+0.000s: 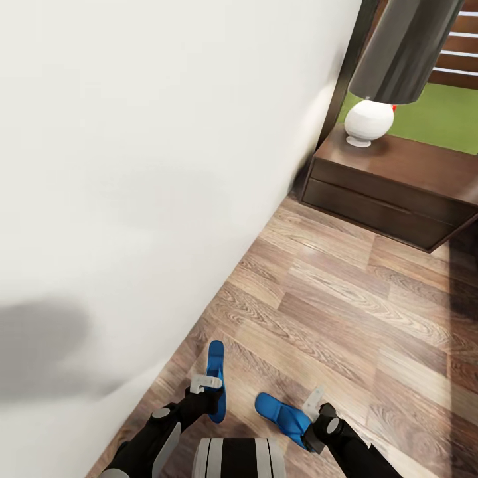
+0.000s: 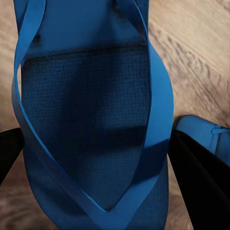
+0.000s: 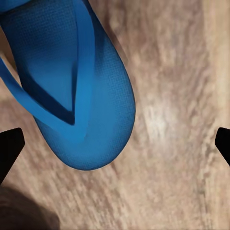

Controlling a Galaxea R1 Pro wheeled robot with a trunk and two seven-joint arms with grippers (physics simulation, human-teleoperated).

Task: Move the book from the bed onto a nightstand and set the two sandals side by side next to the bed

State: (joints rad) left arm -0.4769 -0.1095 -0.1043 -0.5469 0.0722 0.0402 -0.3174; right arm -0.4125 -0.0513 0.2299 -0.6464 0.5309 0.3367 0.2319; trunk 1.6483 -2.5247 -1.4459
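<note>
Two sandals [image 1: 216, 378] [image 1: 282, 415] — left gripper [image 2: 91, 143] clamped across one, right gripper [image 3: 115, 143] spread beside the other — head view adds the nightstand [image 1: 392, 186].

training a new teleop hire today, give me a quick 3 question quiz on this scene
1. True or false: each gripper has a blue sandal at it.
2. What stands on the nightstand? A) a book B) a white-based lamp C) a sandal
3. What surface lies under the sandals?

Key:
1. True: the left gripper is at the left sandal, the right gripper at the right sandal.
2. B
3. The wood-plank floor.
</note>
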